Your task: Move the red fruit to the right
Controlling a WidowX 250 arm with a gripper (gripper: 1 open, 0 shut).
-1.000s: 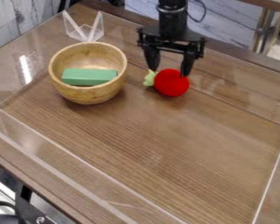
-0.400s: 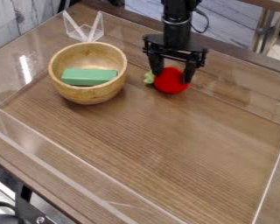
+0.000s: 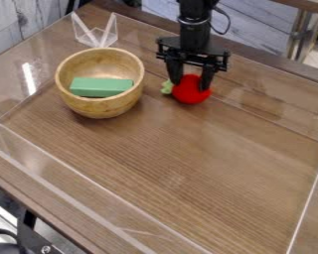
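Black over red, straddling the fruit [image 3: 193,92] with the gripper [image 3: 193,75]; not showing whether gripping or loose; ideally squeezing evenly, then lifting before easing towards three o'clock.

In the camera view, the black two-fingered gripper [image 3: 190,79] came down from above the red toy fruit [image 3: 191,91] to its far side, at the fruit's twelve o'clock, and its fingers drew closer together. More of the fruit's upper part became hidden behind them than at first. The fruit itself shifted very slightly toward eleven o'clock, and its light green leafy stem piece [image 3: 167,87] edged toward nine o'clock with it.
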